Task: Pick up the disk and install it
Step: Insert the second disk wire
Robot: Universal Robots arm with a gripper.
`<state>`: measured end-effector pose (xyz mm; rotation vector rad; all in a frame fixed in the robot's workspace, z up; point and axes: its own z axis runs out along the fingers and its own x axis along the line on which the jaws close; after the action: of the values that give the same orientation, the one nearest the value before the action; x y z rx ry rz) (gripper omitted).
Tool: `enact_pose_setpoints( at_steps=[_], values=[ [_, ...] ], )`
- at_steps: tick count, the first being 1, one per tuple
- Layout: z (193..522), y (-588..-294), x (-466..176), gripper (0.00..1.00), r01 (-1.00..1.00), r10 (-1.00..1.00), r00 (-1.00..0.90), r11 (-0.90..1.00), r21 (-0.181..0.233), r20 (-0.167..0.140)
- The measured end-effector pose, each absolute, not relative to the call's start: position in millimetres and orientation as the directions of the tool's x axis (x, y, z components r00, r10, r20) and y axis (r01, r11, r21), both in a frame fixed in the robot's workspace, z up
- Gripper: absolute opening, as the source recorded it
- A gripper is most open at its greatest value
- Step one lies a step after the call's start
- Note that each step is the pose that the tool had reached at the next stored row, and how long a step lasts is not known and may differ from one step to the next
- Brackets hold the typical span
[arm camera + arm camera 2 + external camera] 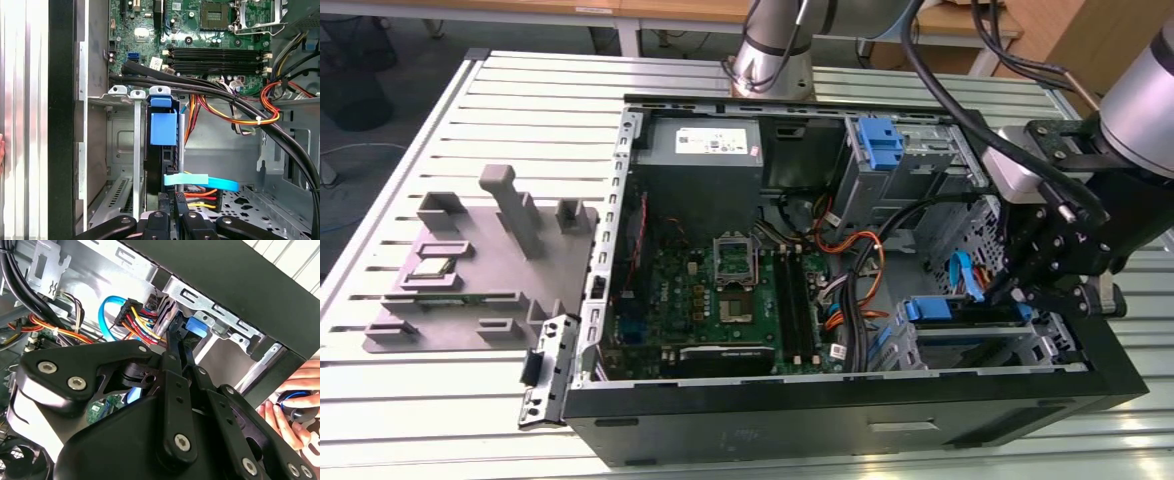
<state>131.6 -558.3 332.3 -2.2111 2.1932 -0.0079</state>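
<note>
blue-railed disk [162, 145] upright in case bay, gripper [172, 202] clamped on its edge.

The open computer case [854, 400] lies on the bench [520, 90], with the parts holder [467, 270] at its 9 o'clock in the exterior view. Inside, the motherboard [720, 290] sits at the middle, the power-supply box [704, 140] at its 12 o'clock, and the drive cage [974, 330] at its 4 o'clock. The disk [162, 130] stands on edge in that cage, and the pincer [1014, 290] reaches down beside it.
</note>
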Motion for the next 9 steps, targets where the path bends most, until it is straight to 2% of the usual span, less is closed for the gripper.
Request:
enact_pose_setpoints(
  at_steps=[9],
  values=[
    [328.6,-558.3,131.6,0.16,-1.000,-1.000,0.008,-0.008,-0.023,-0.015]
  ],
)
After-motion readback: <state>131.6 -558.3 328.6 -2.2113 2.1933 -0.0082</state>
